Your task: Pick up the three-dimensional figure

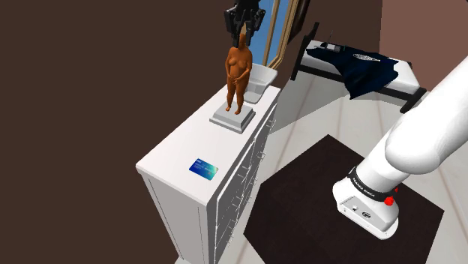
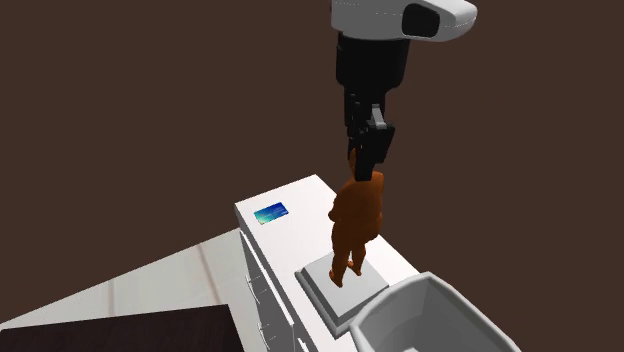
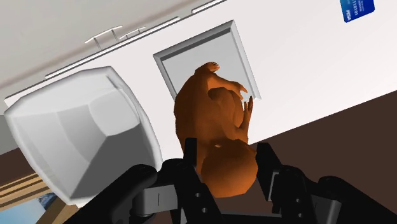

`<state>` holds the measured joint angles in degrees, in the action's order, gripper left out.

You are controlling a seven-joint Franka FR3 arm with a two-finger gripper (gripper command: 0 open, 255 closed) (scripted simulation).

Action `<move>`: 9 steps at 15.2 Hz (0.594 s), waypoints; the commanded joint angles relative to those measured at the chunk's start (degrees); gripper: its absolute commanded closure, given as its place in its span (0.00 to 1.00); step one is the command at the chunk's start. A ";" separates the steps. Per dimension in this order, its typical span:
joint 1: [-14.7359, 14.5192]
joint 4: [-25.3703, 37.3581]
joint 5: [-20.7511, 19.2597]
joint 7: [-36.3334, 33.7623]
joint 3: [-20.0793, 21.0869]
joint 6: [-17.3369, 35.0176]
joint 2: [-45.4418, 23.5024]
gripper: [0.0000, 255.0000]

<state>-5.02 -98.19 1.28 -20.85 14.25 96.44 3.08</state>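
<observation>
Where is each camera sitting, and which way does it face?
Shoulder view: beside the arm's base, looking down over the dresser; white arm lower right, gripper at top.
Second exterior view: beyond the bin, looking along the dresser at the figure; gripper from above.
Wrist view: on the hand, looking down; fingers clasp the figure's head.
Shared: figure, bin, blue card.

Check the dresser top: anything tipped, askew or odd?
Nothing stands out. The figure stands upright on its base, the bin sits upright beside it, the card lies flat. The end effector is at the figure's head.
</observation>
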 commanded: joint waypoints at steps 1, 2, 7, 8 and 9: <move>0.01 -0.09 0.00 0.01 -0.01 0.01 0.00 1.00; 0.01 -0.08 0.00 0.00 -0.01 0.02 -0.01 1.00; 0.00 0.02 -0.02 -0.02 0.00 -0.02 -0.08 1.00; 0.00 0.93 -0.05 -0.05 0.01 -0.81 -0.20 1.00; 0.00 1.86 -0.08 -0.08 0.01 -1.61 -0.33 1.00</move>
<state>-5.01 -97.07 1.19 -20.89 14.26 95.54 2.72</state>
